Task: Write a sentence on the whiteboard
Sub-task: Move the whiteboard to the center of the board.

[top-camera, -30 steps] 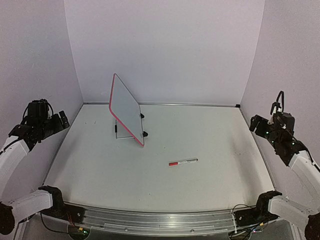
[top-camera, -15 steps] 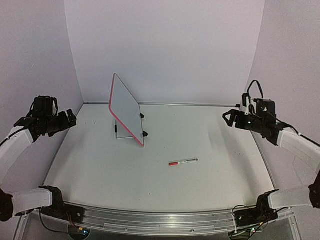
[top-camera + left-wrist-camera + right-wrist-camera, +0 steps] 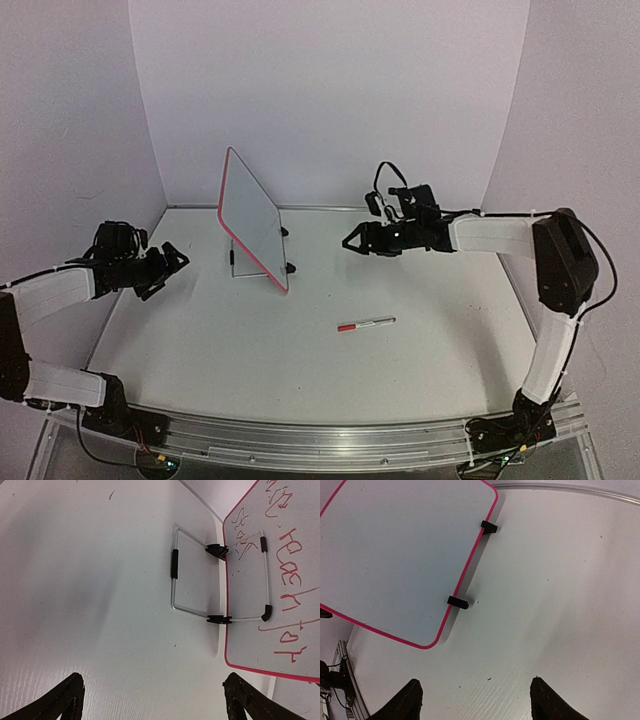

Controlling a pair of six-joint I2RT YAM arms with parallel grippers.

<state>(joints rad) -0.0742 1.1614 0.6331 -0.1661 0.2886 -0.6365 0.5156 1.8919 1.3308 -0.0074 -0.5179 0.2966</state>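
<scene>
The whiteboard (image 3: 252, 217) stands tilted on its wire stand at the back left of the table. Its front face in the right wrist view (image 3: 400, 555) is blank, so the sentence is not in view. Its other face in the left wrist view (image 3: 280, 580) carries different red handwriting. A red-capped marker (image 3: 366, 323) lies on the table right of centre. My left gripper (image 3: 172, 258) is open and empty, left of the board, and also shows in its wrist view (image 3: 152, 682). My right gripper (image 3: 352, 243) is open and empty, right of the board, also seen from its wrist (image 3: 476, 682).
The wire stand (image 3: 174, 575) sticks out behind the board towards the left gripper. Two black feet (image 3: 457, 602) hold the board's lower rim. Lilac walls close the back and sides. A metal rail (image 3: 320, 440) runs along the near edge.
Both arms have swung in from the table's sides towards the board. The right arm reached far left and now hovers just right of it. The board and marker have not moved.
</scene>
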